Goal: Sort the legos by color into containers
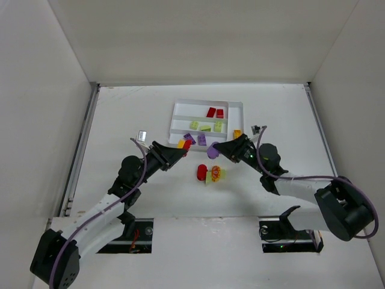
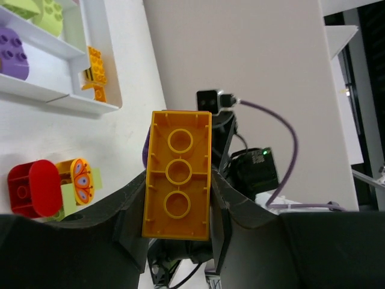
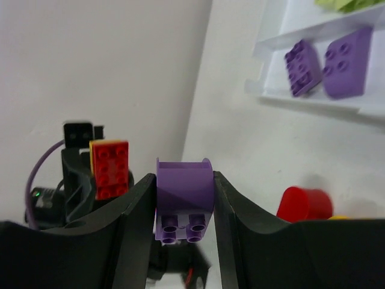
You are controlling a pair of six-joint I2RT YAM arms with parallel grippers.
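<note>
Two bricks held up just short of the tray, only the purple one ready to drop in

Orange brick (image 2: 177, 180), hollow underside up, is clamped in the left gripper (image 1: 183, 146), and a red piece (image 3: 111, 168) seems stuck to its far face; purple brick (image 3: 185, 195) is pinched in the right gripper (image 1: 214, 152), both just off the tray (image 1: 186, 112); next, I judge, purple goes to the near slot (image 3: 275, 72) beside the purple pair (image 3: 325, 63), orange to the end slot (image 2: 90, 24), while loose bricks (image 1: 209, 174) wait nearby

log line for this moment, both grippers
left gripper: shut on orange-yellow brick | right gripper: shut on purple brick | red brick: loose outside tray
</note>
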